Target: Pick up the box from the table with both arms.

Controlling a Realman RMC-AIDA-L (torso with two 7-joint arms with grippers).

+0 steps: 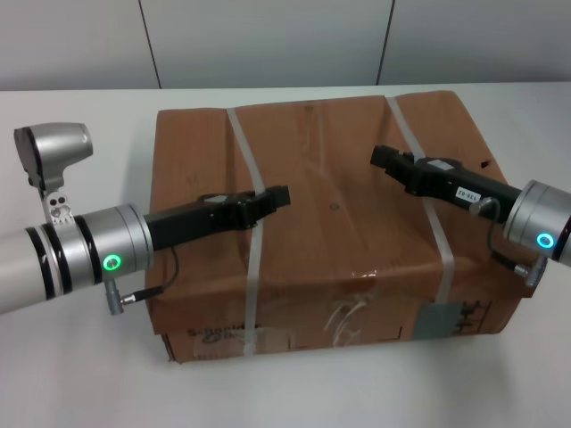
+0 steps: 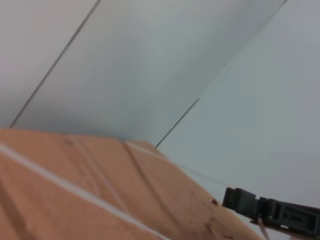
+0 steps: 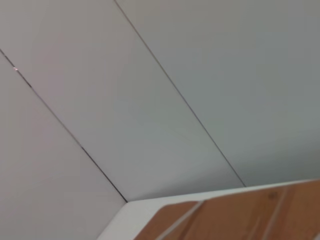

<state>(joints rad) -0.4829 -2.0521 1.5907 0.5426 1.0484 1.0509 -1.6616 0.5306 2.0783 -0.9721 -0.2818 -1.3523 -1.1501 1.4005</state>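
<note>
The box (image 1: 339, 223) is a large brown carton with two whitish straps (image 1: 252, 259), a grey label (image 1: 437, 319) and dark print on its near side. It rests on the white table (image 1: 71, 374). My left gripper (image 1: 281, 196) reaches in from the left over the box top, at the left strap, closed on it. My right gripper (image 1: 382, 157) reaches in from the right over the top, at the right strap, closed on it. The two tips point toward each other with a gap between them. The left wrist view shows the box top (image 2: 75, 200) and the right gripper (image 2: 235, 199).
A grey panelled wall (image 1: 268, 40) stands behind the table. The box takes up most of the table's middle, with bare white tabletop at the left, front and right. The right wrist view shows a box corner (image 3: 240, 215) and the table edge (image 3: 125, 220).
</note>
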